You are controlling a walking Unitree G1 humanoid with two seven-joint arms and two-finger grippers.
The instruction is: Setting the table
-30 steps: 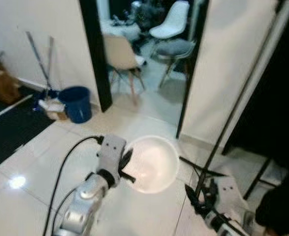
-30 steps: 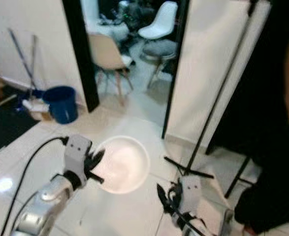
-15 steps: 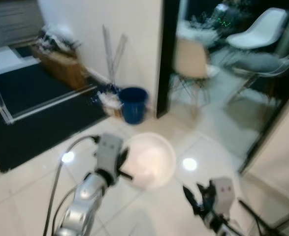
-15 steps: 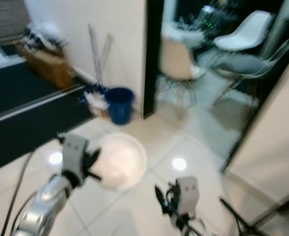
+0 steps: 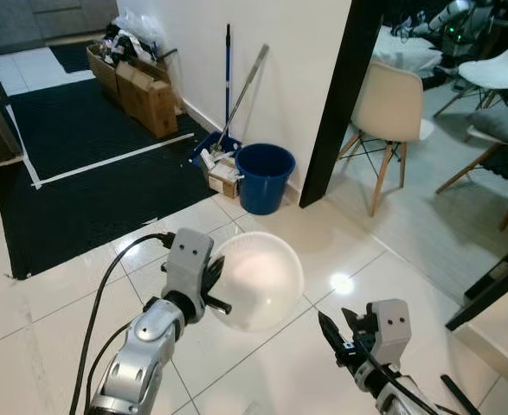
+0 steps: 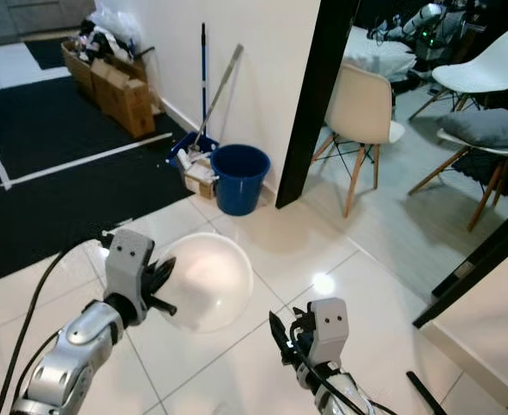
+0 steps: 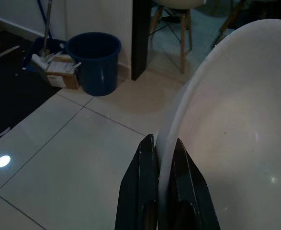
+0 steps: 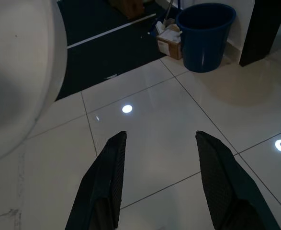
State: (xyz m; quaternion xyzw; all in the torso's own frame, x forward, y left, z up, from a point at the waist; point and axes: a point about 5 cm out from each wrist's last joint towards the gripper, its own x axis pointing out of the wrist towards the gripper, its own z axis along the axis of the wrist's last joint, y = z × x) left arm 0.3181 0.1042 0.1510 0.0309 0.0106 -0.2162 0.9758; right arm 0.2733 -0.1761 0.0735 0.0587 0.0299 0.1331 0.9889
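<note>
A white bowl (image 5: 258, 281) hangs above the tiled floor in front of me. My left gripper (image 5: 215, 288) is shut on the bowl's left rim; in the left wrist view its black fingers (image 7: 146, 172) pinch the rim of the bowl (image 7: 236, 129). Low on the right, my right gripper (image 5: 337, 339) is open with nothing between its fingers (image 8: 106, 182). The inside of the bowl (image 8: 16, 72) also appears in the right wrist view.
A blue bucket (image 5: 265, 177) stands by the white wall with mops (image 5: 236, 95) and a small box (image 5: 225, 180). A black door frame (image 5: 333, 99) opens to a room with chairs (image 5: 390, 112). A black mat (image 5: 80, 181) and cardboard boxes (image 5: 145, 91) lie left.
The camera has swung left, so the whole scene has shifted: the doorway moved right, and the mat and boxes came into view. The left gripper still holds the bowl; the right stays open.
</note>
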